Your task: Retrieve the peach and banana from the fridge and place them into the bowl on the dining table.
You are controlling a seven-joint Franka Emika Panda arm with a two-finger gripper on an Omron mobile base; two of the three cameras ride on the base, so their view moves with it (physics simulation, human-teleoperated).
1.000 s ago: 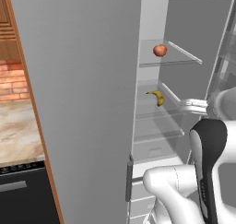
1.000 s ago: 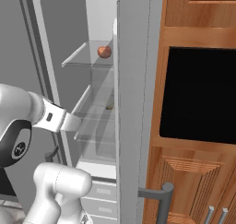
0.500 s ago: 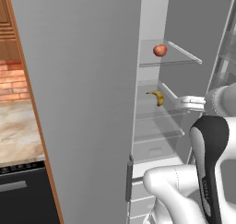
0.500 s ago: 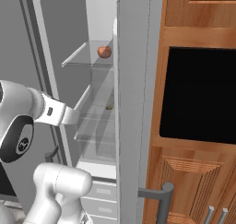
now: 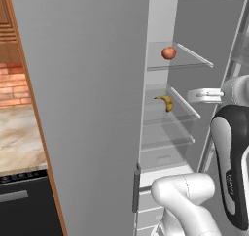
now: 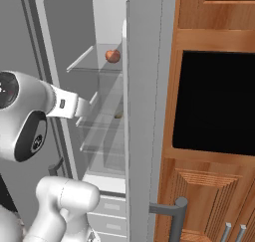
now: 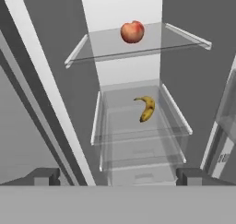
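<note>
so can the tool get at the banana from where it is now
Probably yes: the fridge stands open, the open tool faces the banana on its glass shelf, and nothing sits between them.

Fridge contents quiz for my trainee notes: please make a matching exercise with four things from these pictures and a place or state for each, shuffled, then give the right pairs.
Things:
1. peach
2. banana
3. tool
4. oven

Places or states:
A. on the second glass shelf
B. set in the wooden cabinets right of the fridge
C. on the top glass shelf
D. open, holding nothing

Pairs: 1-C, 2-A, 3-D, 4-B
</note>
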